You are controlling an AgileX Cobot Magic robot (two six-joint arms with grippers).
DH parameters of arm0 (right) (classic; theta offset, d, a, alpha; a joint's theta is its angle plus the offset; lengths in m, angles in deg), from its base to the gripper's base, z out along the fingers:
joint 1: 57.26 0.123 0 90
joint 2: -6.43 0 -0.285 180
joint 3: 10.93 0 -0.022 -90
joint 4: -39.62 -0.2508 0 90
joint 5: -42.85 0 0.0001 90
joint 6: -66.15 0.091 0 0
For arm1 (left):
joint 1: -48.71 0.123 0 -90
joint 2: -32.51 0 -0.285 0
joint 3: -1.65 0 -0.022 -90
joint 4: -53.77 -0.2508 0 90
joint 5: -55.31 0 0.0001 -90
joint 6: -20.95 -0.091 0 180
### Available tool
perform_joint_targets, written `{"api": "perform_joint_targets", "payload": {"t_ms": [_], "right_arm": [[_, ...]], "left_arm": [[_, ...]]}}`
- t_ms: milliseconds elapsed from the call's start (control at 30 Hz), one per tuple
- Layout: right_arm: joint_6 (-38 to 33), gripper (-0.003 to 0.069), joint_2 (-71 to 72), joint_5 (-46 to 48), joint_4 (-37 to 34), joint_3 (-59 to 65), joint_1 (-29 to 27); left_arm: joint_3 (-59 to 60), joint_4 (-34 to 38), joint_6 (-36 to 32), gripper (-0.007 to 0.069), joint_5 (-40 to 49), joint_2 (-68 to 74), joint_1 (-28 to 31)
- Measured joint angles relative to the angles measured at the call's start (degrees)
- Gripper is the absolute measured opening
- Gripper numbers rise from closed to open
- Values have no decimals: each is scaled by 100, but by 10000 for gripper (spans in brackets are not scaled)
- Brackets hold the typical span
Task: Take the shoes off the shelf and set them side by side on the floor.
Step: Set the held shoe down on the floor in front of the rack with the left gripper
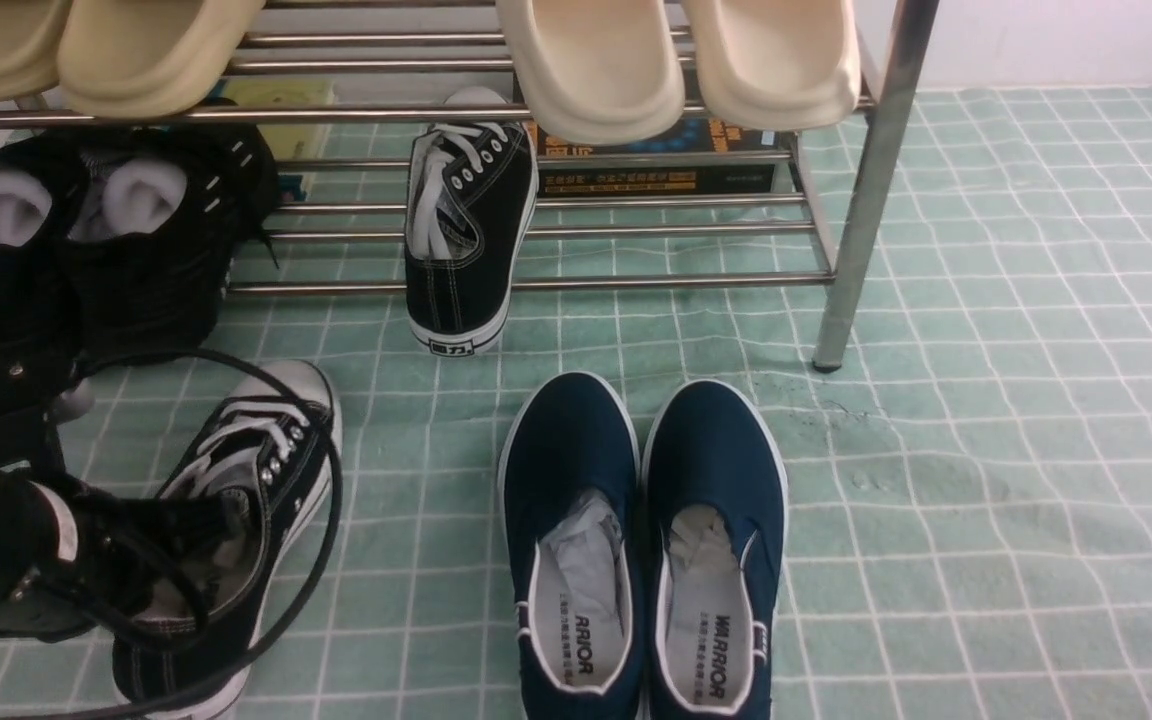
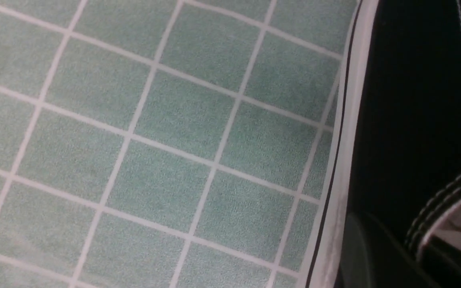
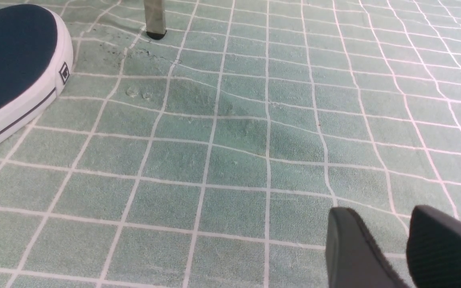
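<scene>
A mint-green cloth floor (image 1: 986,330) with a white grid, slightly wrinkled, spreads under a two-tier shoe shelf of shiny chrome bars (image 1: 866,200). On the lower tier lies one black canvas lace-up sneaker (image 1: 471,230) with white laces and a white sole. Its long axis runs front to back, with the toe toward the rear and the heel overhanging the front rod on the robot's side. Its mate, the second black sneaker (image 1: 256,470), is down at the left of the floor, toe pointing away and slightly rightward. The left gripper (image 1: 196,570) is clenched on this shoe's heel collar. In the left wrist view the white sole edge sits right at the cloth.

To the right, a pair of navy blue slip-ons with white trim (image 1: 576,450) stands side by side, toes toward the shelf, with crumpled white paper inside each. At the left of the lower tier are bulky black shoes (image 1: 86,260), likewise stuffed with white paper. Cream slippers (image 1: 596,70) overhang the upper tier, and a black printed box (image 1: 656,170) shows behind the rods. The right gripper (image 3: 382,224) hovers low over bare cloth, jaws apart and holding nothing.
</scene>
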Motion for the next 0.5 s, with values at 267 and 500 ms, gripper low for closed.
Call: {"api": "perform_joint_targets", "payload": {"t_ms": [267,500], "right_arm": [[0,237,0,0,0,0,0],[0,237,0,0,0,0,0]], "left_arm": [[0,-36,118,59,60,0,0],[-6,-35,208,219,115,-23,0]]}}
